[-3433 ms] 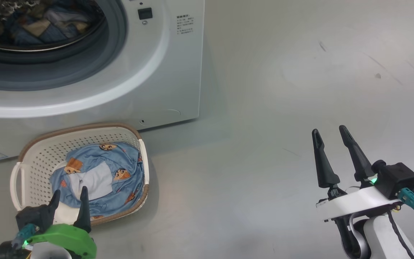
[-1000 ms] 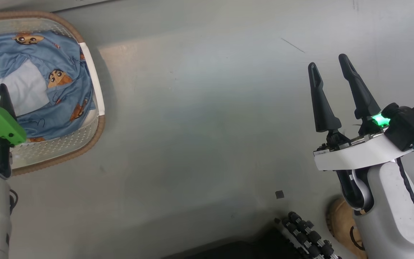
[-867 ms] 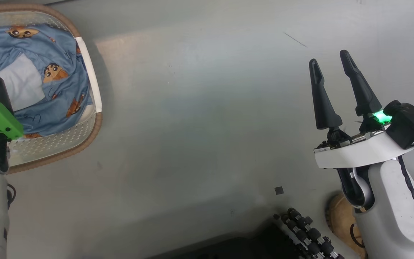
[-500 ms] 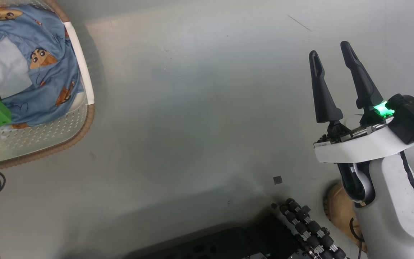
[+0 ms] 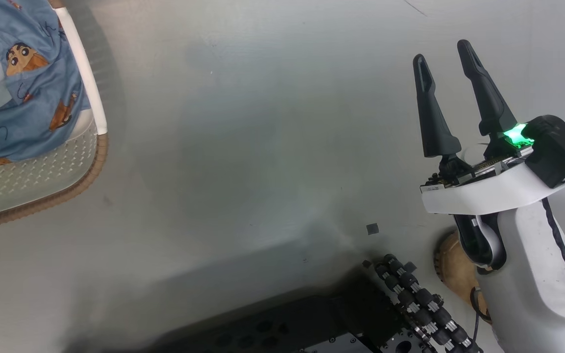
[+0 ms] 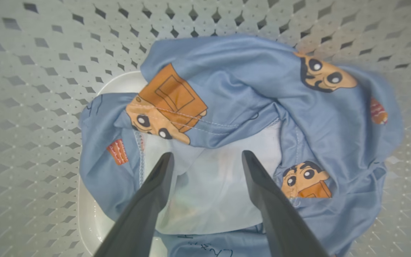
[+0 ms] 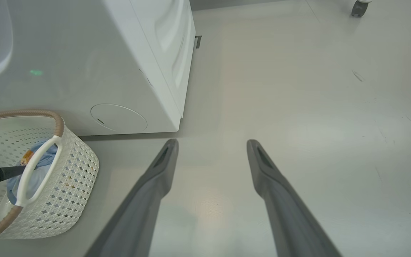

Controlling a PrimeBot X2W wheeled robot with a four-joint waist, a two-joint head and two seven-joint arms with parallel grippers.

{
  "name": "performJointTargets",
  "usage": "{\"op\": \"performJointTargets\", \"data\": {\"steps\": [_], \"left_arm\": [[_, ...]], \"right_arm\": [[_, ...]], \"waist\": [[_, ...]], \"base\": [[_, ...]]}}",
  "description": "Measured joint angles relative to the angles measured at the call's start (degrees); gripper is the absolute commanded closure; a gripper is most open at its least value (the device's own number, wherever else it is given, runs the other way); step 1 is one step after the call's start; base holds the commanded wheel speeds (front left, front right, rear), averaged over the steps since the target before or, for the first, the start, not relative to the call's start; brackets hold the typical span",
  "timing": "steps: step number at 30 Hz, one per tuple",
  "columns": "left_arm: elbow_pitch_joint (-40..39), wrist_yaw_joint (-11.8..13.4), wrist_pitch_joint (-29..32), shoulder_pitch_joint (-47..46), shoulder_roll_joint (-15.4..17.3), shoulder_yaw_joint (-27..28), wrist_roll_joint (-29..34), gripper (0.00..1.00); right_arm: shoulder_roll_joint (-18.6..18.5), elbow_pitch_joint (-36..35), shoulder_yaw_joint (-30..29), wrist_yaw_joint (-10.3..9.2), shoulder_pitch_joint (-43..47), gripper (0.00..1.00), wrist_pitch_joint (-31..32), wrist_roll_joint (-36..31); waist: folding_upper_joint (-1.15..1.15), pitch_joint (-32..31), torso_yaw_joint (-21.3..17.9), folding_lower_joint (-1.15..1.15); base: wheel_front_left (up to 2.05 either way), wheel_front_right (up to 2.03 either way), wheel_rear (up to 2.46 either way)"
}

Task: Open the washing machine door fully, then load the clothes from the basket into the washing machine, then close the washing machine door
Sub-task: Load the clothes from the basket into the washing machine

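While one crumpled light-blue cartoon-printed garment (image 6: 227, 107) lay inside one cream perforated plastic basket (image 6: 30, 89), the left gripper (image 6: 207, 154) hung spread over it; the right gripper (image 5: 440, 51), also spread, faced smooth grey floor (image 5: 263, 147).

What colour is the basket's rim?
The basket rim is brown, clearest in the right wrist view.

Our head has dipped and turned, sliding the basket (image 5: 37, 182) to the upper-left corner and bringing our black base (image 5: 287, 329) into the bottom edge, while our left gripper (image 6: 207, 154) has moved in over the clothes (image 6: 227, 107).
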Motion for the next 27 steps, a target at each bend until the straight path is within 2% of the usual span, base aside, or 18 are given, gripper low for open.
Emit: {"op": "performJointTargets", "data": {"steps": [27], "left_arm": [[3.94, 0.01, 0.01, -4.51, 1.78, 0.36, -0.09, 0.0]], "right_arm": [[0.32, -0.46, 0.98, 0.0, -0.54, 0.0, 0.0, 0.0]], "waist": [[0.0, 2.66, -2.58, 0.0]], "base": [[0.0, 0.0, 0.0]]}}
